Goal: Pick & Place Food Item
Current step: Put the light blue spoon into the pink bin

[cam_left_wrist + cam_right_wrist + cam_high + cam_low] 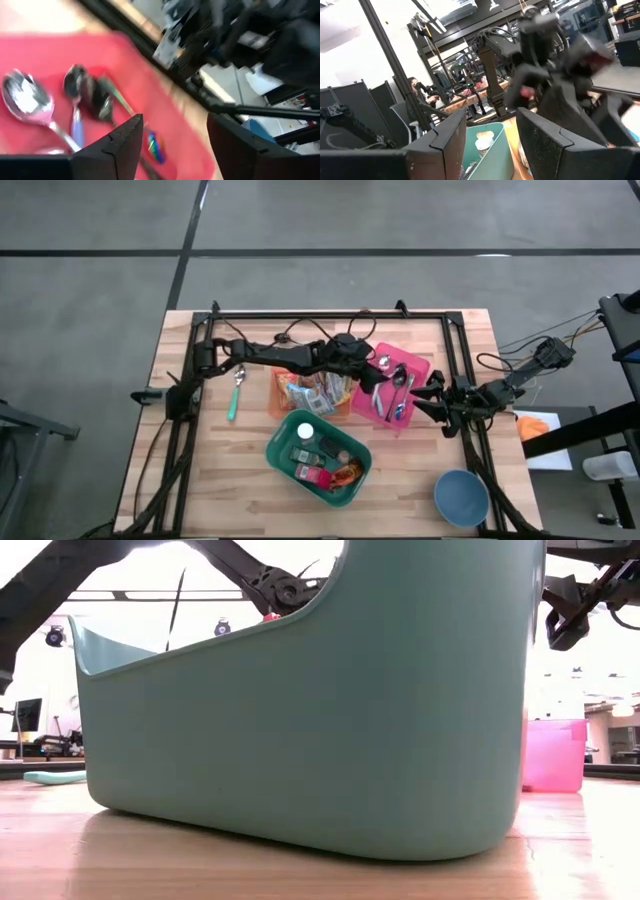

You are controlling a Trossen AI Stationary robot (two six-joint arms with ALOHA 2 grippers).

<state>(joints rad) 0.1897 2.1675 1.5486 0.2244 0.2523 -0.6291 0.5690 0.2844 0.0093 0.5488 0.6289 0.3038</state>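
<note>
**Left pincer spread over pink tray, nothing gripped**

Left pincer (pixel 372 376) sits above the pink tray (pixel 421 370), fingers (pixel 125 142) apart w/ nothing between them. Wrist view shows spoons (pixel 27 100) lying in the tray just beyond the fingertips, incl. one w/ a rainbow-tinted handle. Left arm reaches across from the bench's (pixel 250 490) left side, passing over the orange bin (pixel 276 394) of snack packets (pixel 312 394).

Right pincer (pixel 432 394) hangs at the tray's right edge, near the frame rail, fingers (pixel 547 137) parted, empty. Its wrist cam looks toward the green bin (pixel 495 142) and the left arm.

Green bin (pixel 285 435) is just in front of the orange one, holding food items: a white-capped bottle (pixel 305 432), dark packs, a red pack. Low view is mostly filled by this bin's wall (pixel 300 720); pink tray (pixel 552 755) shows to its right.

Teal-handled spoon (pixel 236 394) lies on the bench left of the orange bin. Blue bowl (pixel 461 498) sits at the front right corner, well apart from the rest.
</note>
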